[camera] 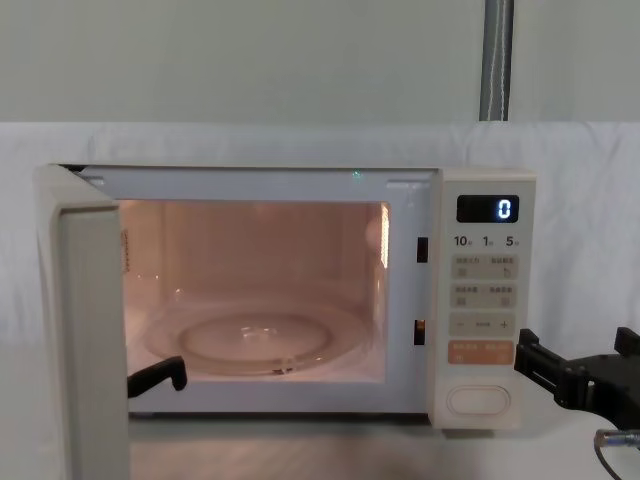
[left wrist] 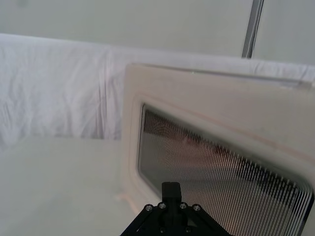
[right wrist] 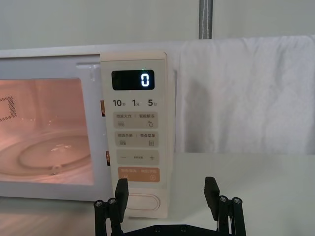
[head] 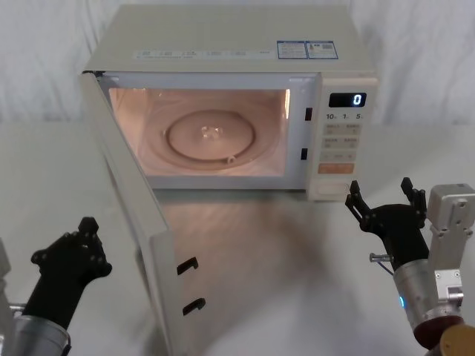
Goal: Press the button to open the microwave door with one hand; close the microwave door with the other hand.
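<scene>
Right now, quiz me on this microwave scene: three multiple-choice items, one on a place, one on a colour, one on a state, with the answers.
1. Where is the right gripper?
A. Inside the oven cavity
B. In front of the control panel, near the button
C. On top of the microwave

2. What colour is the key just above the button?
A. Orange
B. Green
C. Black

3. What state is the microwave door in?
A. Fully shut
B. Lying flat on the table
C. Swung open to the robot's left, interior lit

Answers:
1 B: the head view shows its open fingers just before the panel's lower end, and its wrist view frames the button.
2 A: the right wrist view shows an orange key directly above it.
3 C: the door stands out from the lit cavity, with the left gripper beside its outer face.
</scene>
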